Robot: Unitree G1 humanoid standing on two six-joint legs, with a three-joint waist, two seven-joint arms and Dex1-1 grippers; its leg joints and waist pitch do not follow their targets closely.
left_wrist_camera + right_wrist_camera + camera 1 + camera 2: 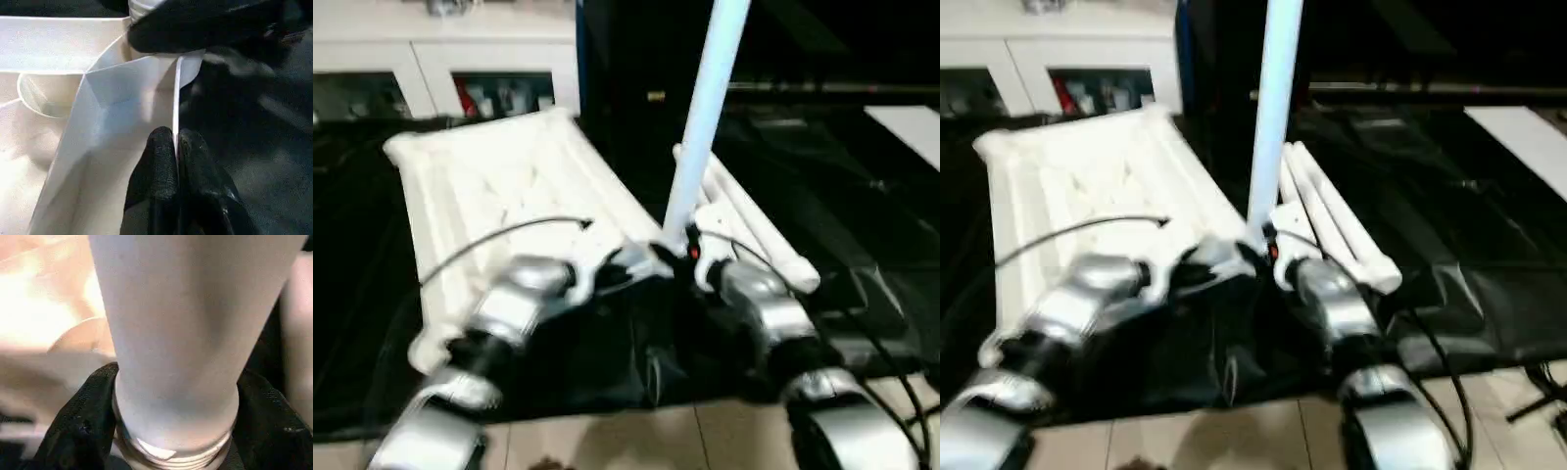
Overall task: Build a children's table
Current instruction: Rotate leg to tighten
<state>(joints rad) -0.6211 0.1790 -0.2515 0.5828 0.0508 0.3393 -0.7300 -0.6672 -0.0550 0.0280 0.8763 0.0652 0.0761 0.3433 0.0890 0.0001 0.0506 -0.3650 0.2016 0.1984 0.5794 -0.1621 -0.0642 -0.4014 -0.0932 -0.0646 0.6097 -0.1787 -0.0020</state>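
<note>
The children's table's white tabletop [499,186] lies underside up on the black-covered work table. One white leg [705,108] stands upright at its near right corner. My right gripper [690,259] is shut on that leg near its threaded lower end [171,450], with a black finger [83,421] pressed on each side. My left gripper [176,147] is shut on the thin raised rim [142,83] of the tabletop, just beside that corner. A round socket [36,98] shows further along the tabletop. More white legs [754,220] lie side by side to the right of the tabletop.
A white cabinet with glass doors [440,59] stands behind the work table. A flat white sheet [911,122] lies at the far right. Black cables [891,382] run along my right forearm. The table's front edge meets tiled floor [636,436] just below my arms.
</note>
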